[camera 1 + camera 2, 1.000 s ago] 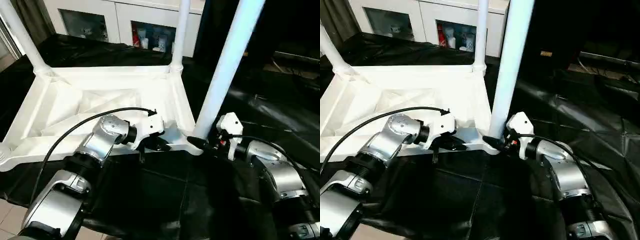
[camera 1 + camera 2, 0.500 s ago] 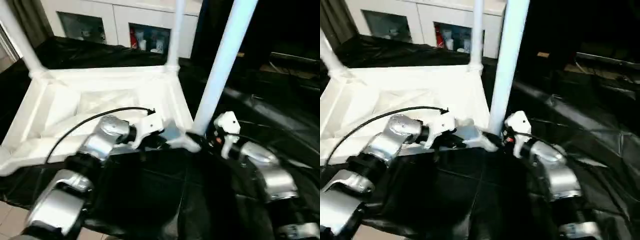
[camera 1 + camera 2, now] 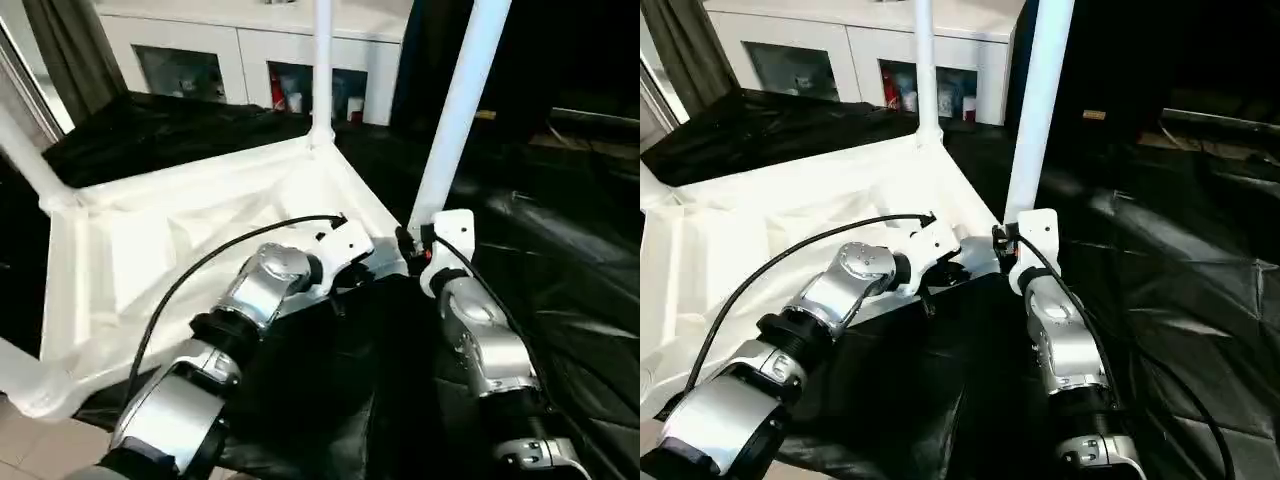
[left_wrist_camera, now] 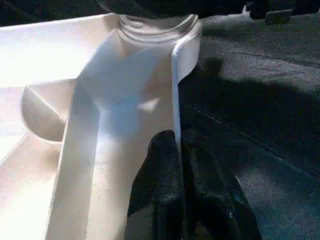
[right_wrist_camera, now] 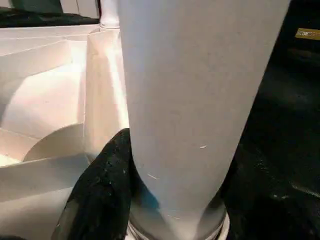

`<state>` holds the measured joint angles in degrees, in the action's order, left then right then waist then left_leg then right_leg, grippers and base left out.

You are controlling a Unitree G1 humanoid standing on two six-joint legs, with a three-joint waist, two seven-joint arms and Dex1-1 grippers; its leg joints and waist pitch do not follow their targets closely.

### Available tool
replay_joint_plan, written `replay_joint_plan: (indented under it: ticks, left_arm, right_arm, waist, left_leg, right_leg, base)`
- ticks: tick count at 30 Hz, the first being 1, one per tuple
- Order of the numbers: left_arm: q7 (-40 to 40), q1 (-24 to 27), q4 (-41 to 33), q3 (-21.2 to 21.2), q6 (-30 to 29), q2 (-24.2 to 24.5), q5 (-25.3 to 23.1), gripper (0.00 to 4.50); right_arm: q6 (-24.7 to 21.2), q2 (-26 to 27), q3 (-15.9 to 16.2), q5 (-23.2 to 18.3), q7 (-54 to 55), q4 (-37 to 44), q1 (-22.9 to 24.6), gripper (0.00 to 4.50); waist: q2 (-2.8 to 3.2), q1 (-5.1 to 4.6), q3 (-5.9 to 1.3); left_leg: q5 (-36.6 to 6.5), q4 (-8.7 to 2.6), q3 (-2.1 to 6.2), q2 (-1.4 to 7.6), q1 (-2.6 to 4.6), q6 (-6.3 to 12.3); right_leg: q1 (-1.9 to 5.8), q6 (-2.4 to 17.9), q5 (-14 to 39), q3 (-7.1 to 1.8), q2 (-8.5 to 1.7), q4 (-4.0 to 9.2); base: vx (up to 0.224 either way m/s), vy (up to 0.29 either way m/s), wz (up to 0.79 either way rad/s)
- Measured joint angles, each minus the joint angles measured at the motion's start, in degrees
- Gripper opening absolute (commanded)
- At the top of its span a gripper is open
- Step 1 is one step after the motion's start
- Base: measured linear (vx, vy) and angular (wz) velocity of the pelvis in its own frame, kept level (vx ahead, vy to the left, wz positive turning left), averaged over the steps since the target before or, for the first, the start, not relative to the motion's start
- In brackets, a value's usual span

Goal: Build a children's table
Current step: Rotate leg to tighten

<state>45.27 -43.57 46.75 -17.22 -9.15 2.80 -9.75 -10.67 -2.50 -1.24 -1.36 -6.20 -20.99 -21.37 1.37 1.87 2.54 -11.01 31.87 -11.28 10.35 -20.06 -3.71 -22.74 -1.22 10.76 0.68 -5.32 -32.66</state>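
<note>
Black sheeting is draped over the table (image 3: 560, 300), and white cabinets (image 3: 250, 60) are seen behind it. On the sheeting the tabletop (image 3: 150, 250) lies underside up, with legs standing in its corner sockets: one far leg (image 3: 322, 60), two at the left (image 3: 25, 160), and a near leg (image 3: 455, 110) in the corner closest to the arms.

That near leg is gripped low down by the right end effector (image 5: 165, 190), whose fingers are spread about halfway around the tube, just above its socket (image 5: 175, 227). The left end effector (image 4: 181, 170) is pinched almost fully shut on the tabletop's raised rim (image 4: 175, 90), a short way along from the same socket.

The step in hand appears to be seating this leg. It is best done with the rim held firmly down so the tabletop cannot slide on the sheeting, while the leg is kept upright and pressed straight into the socket; any tilt is likely to jam it.
</note>
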Motion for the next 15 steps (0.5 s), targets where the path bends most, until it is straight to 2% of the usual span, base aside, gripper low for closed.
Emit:
replay_joint_plan:
  ticks: [5, 8, 11, 15]
  left_arm:
    - [2.63, 0.00, 0.03, -0.08, 1.81, 1.49, 0.48, 0.00]
    - [6.56, 0.21, -0.11, -0.09, 3.69, 3.98, 1.28, 0.00]
    - [13.33, 0.92, -0.74, -0.09, 6.73, 7.59, 2.59, 0.00]
    - [19.17, 1.40, -1.84, -0.10, 8.20, 10.67, 3.54, 0.00]
  right_arm:
    - [0.51, -1.67, 0.28, -0.37, -5.09, 1.41, 1.11, 2.80]
    - [1.07, -6.82, 1.94, -1.96, -13.96, 3.15, 2.35, 2.80]
    - [0.93, -12.58, 3.58, -5.62, -25.85, 6.65, 4.88, 2.80]
    - [0.77, -16.64, 4.30, -8.06, -34.11, 8.62, 5.99, 2.80]
  waist:
    - [0.18, -0.14, 0.03]
    - [0.40, -0.20, 0.13]
    - [0.50, -0.13, 0.31]
    - [0.61, -0.09, 0.52]
  left_leg:
    - [0.00, -0.15, 0.02, 0.01, -0.10, 0.00]
    - [0.00, -0.32, 0.03, 0.06, -0.20, 0.00]
    - [0.00, -0.52, 0.02, 0.27, -0.38, -0.01]
    - [-0.01, -0.47, -0.03, 0.54, -0.53, -0.02]
  right_leg:
    - [-0.07, 0.00, 0.00, 0.06, 0.02, 0.07]
    - [-0.24, 0.00, -0.03, 0.12, 0.07, 0.03]
    - [-0.37, 0.08, -0.10, 0.25, 0.19, -0.11]
    - [-0.49, 0.13, -0.03, 0.35, 0.36, -0.20]
  base:
    - [0.000, 0.000, 0.00]
    - [0.000, 0.000, 0.00]
    - [0.000, 0.000, 0.00]
    - [0.000, 0.000, 0.00]
